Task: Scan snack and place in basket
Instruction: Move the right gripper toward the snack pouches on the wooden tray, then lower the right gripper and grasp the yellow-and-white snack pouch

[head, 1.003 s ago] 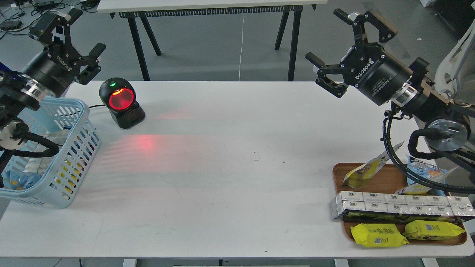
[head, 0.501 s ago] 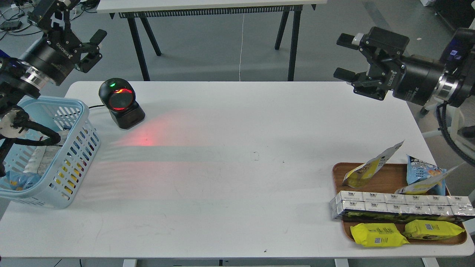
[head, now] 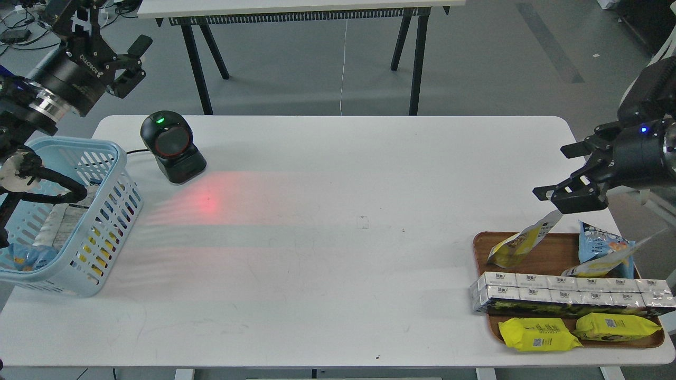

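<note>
Over the brown wooden tray (head: 483, 244), right gripper (head: 561, 182) had dropped from high up, jaws spread and empty, just above the silver-and-yellow stand-up snack pouch (head: 520, 241); left gripper (head: 108, 39) released beyond the light blue slotted basket (head: 113, 158); pick looked imminent.

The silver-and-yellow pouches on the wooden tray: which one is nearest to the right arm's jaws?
The left pouch, leaning at the tray's back-left corner. Its silver top reaches up just under the right gripper. The other pouch lies lower, against the blue bag.
</note>
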{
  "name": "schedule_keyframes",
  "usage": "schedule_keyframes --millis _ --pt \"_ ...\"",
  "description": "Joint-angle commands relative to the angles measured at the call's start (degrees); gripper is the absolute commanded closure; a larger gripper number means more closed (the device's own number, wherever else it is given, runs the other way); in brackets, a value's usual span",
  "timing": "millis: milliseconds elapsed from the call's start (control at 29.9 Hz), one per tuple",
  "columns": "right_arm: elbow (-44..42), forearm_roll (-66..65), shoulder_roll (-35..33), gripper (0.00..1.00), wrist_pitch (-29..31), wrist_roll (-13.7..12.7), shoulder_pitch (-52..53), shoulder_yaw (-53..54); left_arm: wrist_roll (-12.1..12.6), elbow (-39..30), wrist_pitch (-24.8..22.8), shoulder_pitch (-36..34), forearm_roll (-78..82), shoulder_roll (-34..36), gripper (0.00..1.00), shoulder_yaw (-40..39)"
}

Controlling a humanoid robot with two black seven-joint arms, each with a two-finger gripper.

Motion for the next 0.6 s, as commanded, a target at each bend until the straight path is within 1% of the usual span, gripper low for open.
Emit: schedule_keyframes --millis 0,134,234,434,568 --pt "2.00 -9.67 -2.98 0.04 -8.49 -0.03 -1.85 -0.64 0.00 0.00 0.00 0.07 0.08 0.00 0.00 0.02" --pt "1.48 -9.67 -3.77 0.04 -16.40 -0.03 -3.18 -0.90 0.00 0.00 0.00 0.15 0.17 0.00 0.00 0.02" --pt "1.12 -9.67 -3.42 0.04 -19.22 -0.03 -6.77 -0.73 0.00 0.00 0.00 0.15 0.26 -0.09 0.00 0.11" --pt "1.65 -9.67 -3.59 0.04 -19.67 -0.03 -8.98 -0.81 0.00 0.09 0.00 0.15 0.26 0.09 0.00 0.11" --pt "1.30 -9.67 -3.60 0.04 -19.67 -0.03 -9.33 -1.16 0.00 1.93 0.00 0.15 0.26 0.00 0.00 0.11"
